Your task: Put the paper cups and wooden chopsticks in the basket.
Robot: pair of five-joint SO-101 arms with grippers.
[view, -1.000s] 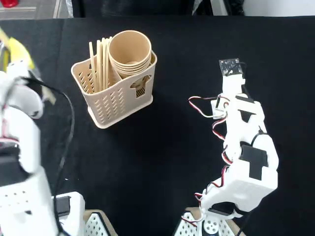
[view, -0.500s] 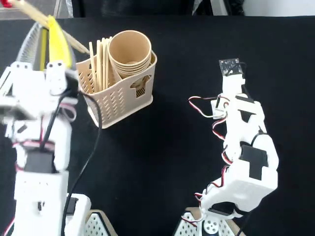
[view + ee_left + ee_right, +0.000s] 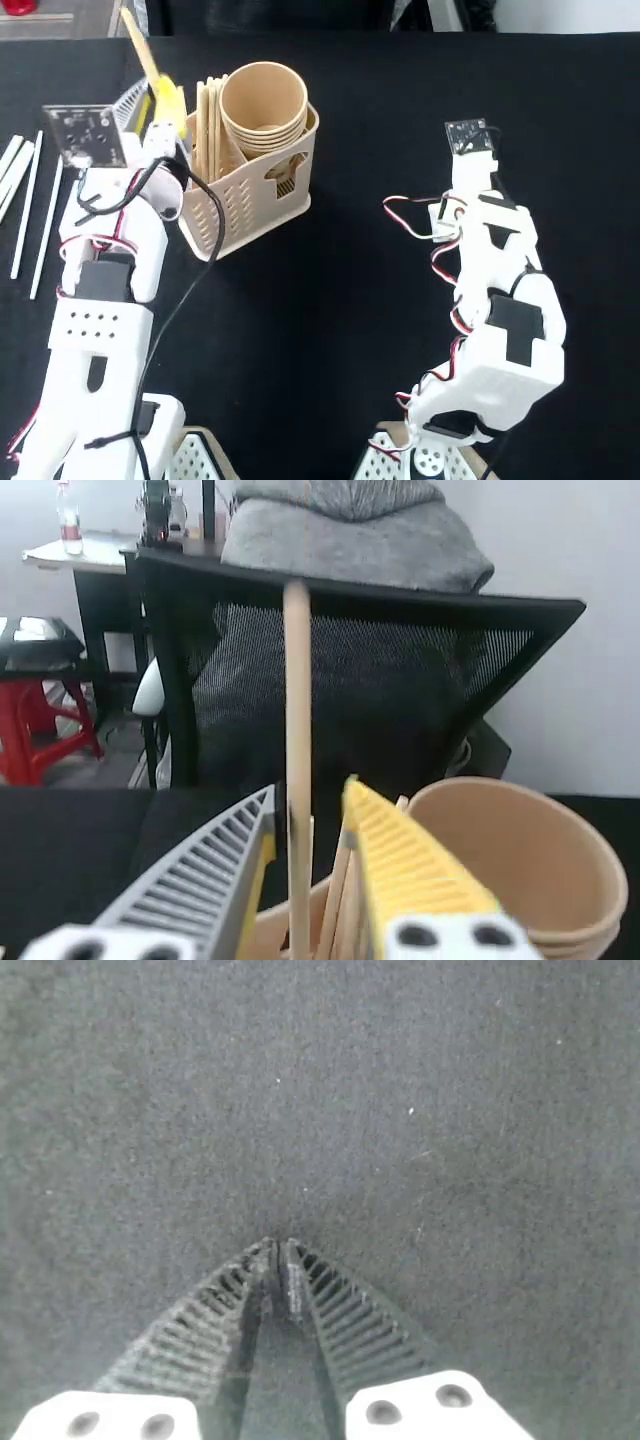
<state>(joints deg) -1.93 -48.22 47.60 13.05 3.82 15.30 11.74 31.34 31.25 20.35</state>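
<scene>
A beige perforated basket (image 3: 250,200) stands on the black table and holds a stack of paper cups (image 3: 264,100) and several wooden chopsticks (image 3: 208,125). My left gripper (image 3: 150,95) hangs at the basket's left rim, open around one wooden chopstick (image 3: 138,45) that stands steeply upright between its grey and yellow fingers. In the left wrist view that chopstick (image 3: 297,730) rises between the fingers, with the cup stack (image 3: 510,860) just beyond. Four more chopsticks (image 3: 25,195) lie on the table at the far left. My right gripper (image 3: 276,1252) rests shut and holds nothing, low over bare table at the right.
The right arm (image 3: 490,290) lies folded on the right half of the table, with loose red, white and black wires beside it. A black mesh chair (image 3: 400,680) with a grey garment stands behind the table's far edge.
My left arm has swung from the far left toward the basket, carrying the chopstick to its left rim. The chopstick now stands more upright. The right arm has not moved.
</scene>
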